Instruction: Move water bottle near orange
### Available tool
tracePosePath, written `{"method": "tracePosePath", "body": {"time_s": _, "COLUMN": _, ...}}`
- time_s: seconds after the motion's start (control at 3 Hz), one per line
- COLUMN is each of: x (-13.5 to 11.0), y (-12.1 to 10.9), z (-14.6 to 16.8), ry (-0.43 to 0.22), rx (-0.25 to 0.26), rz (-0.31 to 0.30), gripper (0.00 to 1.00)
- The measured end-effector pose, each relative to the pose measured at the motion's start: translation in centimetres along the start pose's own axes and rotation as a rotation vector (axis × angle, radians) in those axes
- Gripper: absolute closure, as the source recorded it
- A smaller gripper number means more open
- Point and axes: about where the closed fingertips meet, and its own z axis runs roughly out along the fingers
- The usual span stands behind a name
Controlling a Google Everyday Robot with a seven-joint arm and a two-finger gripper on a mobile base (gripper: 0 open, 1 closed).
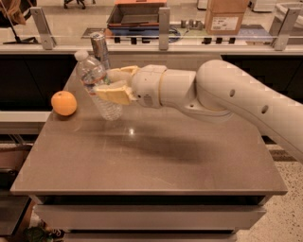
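The water bottle (96,85), clear ribbed plastic with a white cap, is held in the air above the left part of the table and leans to the left. My gripper (112,84) is shut on its middle, with cream fingers (115,93) on both sides. The white arm (227,101) reaches in from the right. The orange (64,103) sits on the table near the left edge, a short way left of the bottle's base and apart from it.
A slim silver drink can (100,47) stands at the table's back left, just behind the bottle. The brown table (156,156) stretches to the front and right. A counter with rails, a tray (137,14) and a cardboard box (225,16) lies behind.
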Motion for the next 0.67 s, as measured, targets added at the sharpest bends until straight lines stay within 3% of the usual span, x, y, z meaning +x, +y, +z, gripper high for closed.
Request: {"method": "tracePosePath", "body": {"time_s": 0.67, "x": 0.0, "y": 3.0, "z": 4.0, "ry": -0.042, "rx": 0.005, "rz": 0.007, "gripper": 1.0}}
